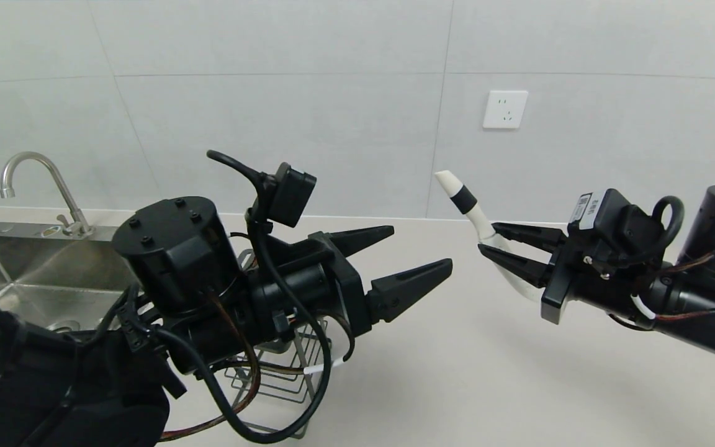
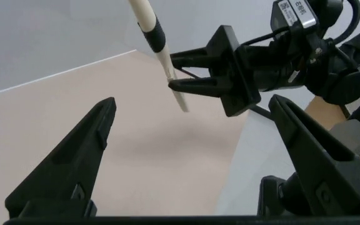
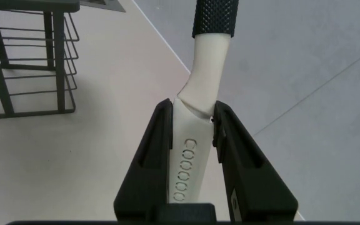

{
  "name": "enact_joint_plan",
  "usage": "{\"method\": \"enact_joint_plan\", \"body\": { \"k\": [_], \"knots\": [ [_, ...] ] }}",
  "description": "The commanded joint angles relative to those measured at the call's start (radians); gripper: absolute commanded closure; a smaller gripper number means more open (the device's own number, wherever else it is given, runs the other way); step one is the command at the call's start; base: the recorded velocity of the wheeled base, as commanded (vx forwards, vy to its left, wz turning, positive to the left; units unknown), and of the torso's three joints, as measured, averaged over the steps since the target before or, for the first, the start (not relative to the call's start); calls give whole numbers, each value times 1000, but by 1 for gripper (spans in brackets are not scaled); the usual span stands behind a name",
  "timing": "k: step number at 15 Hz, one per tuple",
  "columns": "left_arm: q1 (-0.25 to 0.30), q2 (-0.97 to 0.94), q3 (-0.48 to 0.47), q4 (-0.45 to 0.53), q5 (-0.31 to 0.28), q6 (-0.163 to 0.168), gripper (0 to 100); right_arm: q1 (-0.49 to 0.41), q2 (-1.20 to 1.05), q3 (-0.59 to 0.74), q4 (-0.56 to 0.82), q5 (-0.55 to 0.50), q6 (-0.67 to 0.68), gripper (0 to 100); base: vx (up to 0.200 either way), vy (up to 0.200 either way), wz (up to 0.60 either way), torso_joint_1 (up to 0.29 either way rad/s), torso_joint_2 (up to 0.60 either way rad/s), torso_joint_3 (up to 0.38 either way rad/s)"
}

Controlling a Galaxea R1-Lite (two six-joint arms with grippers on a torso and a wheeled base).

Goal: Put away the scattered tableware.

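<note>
My right gripper [image 1: 486, 239] is shut on a white utensil [image 1: 474, 211] with a black band on its handle, held above the beige counter at the right. The handle tip points up and toward the wall. In the right wrist view the fingers [image 3: 152, 147] clamp the utensil's [image 3: 192, 156] flat part, which has a row of small holes. My left gripper [image 1: 419, 257] hangs open at centre with nothing between its fingers. It faces the right gripper [image 2: 174, 72] and the utensil [image 2: 158, 50] across a gap.
A wire rack [image 1: 283, 366] stands on the counter [image 1: 457, 372] below my left arm. A steel sink [image 1: 16, 267] with a curved tap [image 1: 35, 180] is at the far left. A tiled wall with a white socket [image 1: 505, 109] runs behind.
</note>
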Motion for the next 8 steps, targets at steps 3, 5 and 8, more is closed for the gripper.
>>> {"method": "enact_joint_plan", "body": {
  "k": [3, 5, 8],
  "knots": [
    [-5, 82, -97, -70, -8, -8, 0, 16, -21, 0, -1, 2, -2, 100, 0, 0, 0, 0, 0, 0],
    [-26, 93, -126, -90, -10, -27, 0, 16, -27, 0, -1, 2, -2, 100, 0, 0, 0, 0, 0, 0],
    [-37, 99, -136, -93, -8, -42, 0, 18, -46, 2, -3, 3, -2, 100, 0, 0, 0, 0, 0, 0]
  ]
}}
